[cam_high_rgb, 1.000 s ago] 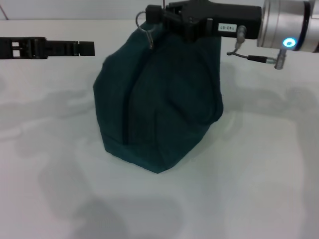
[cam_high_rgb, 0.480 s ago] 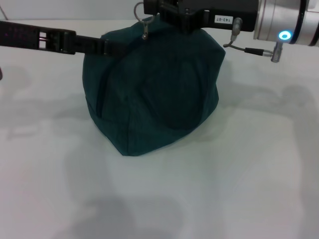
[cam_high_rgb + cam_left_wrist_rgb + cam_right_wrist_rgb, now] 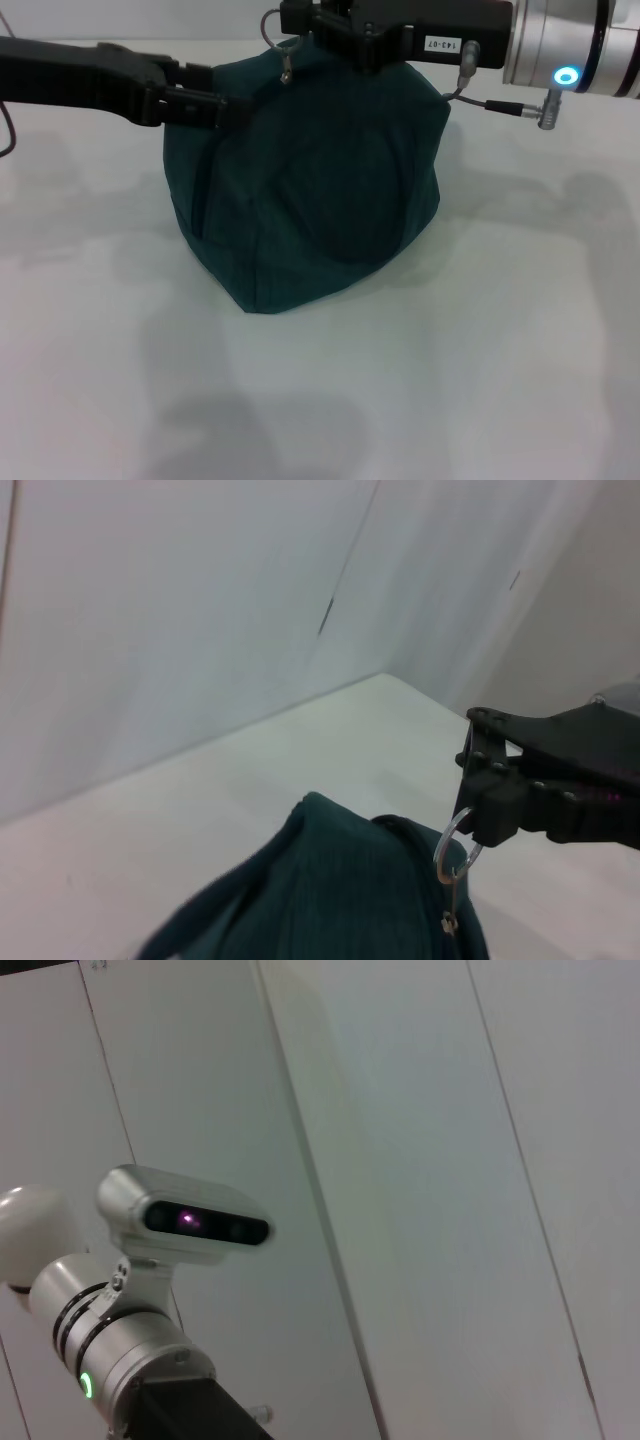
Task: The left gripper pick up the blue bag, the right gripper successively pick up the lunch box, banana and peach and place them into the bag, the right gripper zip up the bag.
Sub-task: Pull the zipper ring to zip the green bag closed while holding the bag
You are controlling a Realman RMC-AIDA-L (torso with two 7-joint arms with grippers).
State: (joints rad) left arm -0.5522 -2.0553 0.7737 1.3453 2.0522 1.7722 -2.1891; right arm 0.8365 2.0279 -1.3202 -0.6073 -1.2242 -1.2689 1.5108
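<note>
On white surface (image 3: 400, 400), lumpy dark-teal fabric bag (image 3: 310, 200); left pincer (image 3: 215, 105) open against bag's upper edge; right pincer (image 3: 300, 20) clamped on metal zip ring (image 3: 275, 25)

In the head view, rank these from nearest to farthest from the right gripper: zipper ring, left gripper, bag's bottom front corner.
1. Zipper ring: at the right gripper, bag top.
2. Left gripper: on the blue bag's upper left side.
3. Bottom front corner: lowest, on the table.

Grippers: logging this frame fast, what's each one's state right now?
Left gripper: against the dark teal fabric bag's upper left side; fingers open.
Right gripper: at the bag's top, by the metal zipper ring; fingers closed on it.
</note>
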